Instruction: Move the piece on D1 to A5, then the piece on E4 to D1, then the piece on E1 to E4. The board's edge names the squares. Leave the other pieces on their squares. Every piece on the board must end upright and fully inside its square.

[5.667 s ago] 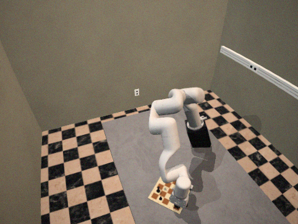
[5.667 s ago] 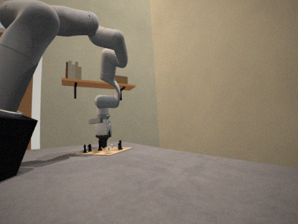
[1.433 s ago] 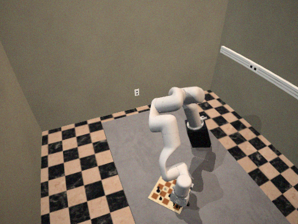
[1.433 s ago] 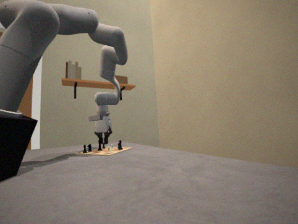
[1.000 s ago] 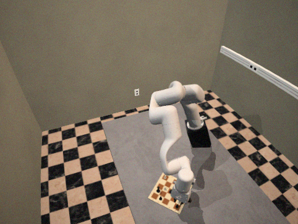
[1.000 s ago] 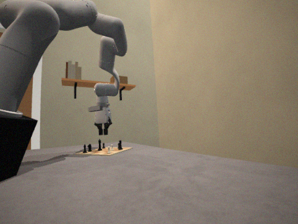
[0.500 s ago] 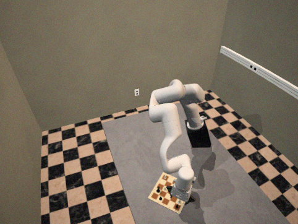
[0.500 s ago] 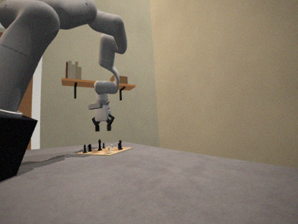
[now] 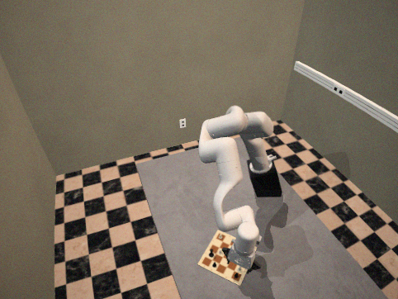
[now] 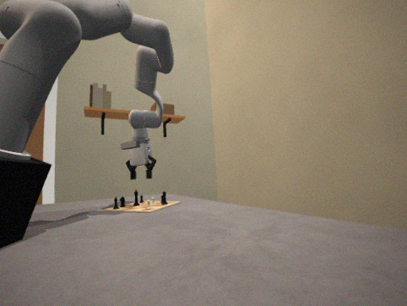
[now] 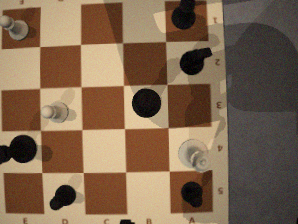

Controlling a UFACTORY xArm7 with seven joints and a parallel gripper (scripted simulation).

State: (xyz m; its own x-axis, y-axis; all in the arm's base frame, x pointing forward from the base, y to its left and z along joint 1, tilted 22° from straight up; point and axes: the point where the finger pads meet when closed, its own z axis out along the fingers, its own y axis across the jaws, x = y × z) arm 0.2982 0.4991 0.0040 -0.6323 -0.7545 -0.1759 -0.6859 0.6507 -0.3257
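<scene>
Your hand (image 10: pixel 141 174) is open above the board (image 10: pixel 147 210) (image 11: pixel 104 107). In the wrist view, the black piece on A5 (image 11: pixel 192 193) is at lower right, the black one on E4 (image 11: pixel 23 148) at left, the white one on E1 (image 11: pixel 18 29) at upper left.

The gripper (image 9: pixel 239 260) (image 10: pixel 140 177) (image 11: pixel 127 221) has come up a good way: 5.7 seconds ago, from where the exterior view looks, it was down among the pieces, and now it hangs well above them. A second ago it was already about this high. It has swivelled too, so its fingers, bunched close together in that view earlier, now show plainly spread, and in the top view their dark ends poke out on both sides. And there, the dark piece on A5 (image 9: pixel 236 274) (image 10: pixel 141 199) (image 11: pixel 192 194), blocked by the gripper earlier, has come into sight.
</scene>
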